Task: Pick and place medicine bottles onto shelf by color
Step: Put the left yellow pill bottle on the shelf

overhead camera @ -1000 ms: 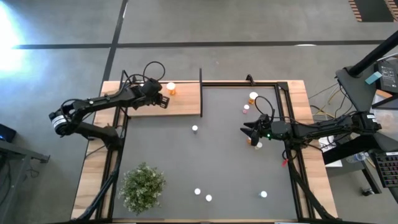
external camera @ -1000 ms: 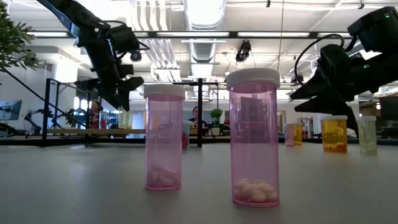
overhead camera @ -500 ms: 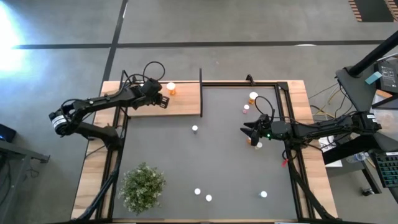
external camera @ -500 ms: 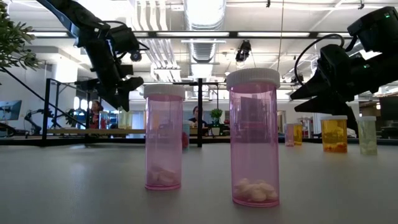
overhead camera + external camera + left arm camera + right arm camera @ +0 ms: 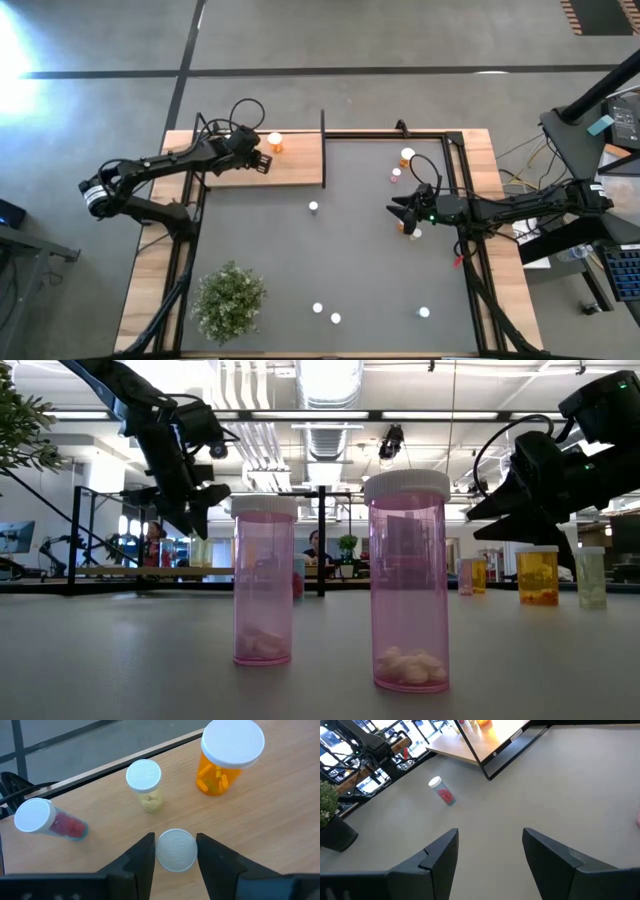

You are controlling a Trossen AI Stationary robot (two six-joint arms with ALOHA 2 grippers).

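The left gripper (image 5: 175, 851) sits low over the shelf (image 5: 280, 830), and a small bottle (image 5: 175, 849) with a white cap stands right between its two fingers (image 5: 142, 862). The fingers are very near the cap on both sides, but I cannot tell if they are squeezing it or have just let go, so I will not guess. Just past this bottle on the light wood stand a little yellow bottle (image 5: 145, 784) and a bigger orange bottle (image 5: 227, 757), and a small red bottle (image 5: 47, 820) sits off to one side near the shelf's edge. From above, the left gripper (image 5: 255, 160) is over the shelf (image 5: 300, 165) at the back left of the table. The right gripper (image 5: 487, 855) hangs over the dark table (image 5: 560, 790) with its fingers spread apart and nothing in them, and a red bottle (image 5: 442, 792) stands well away from it. From above, the right gripper (image 5: 403, 211) is near the table's right side, close to a few more bottles there. Two pink bottles (image 5: 408, 585) stand at the front of the table with only a few pills in them. These bottles look light and hard, with smooth round sides that could slip or tip over. I think the best place to hold one is the body, just under the cap, with a soft, even squeeze.
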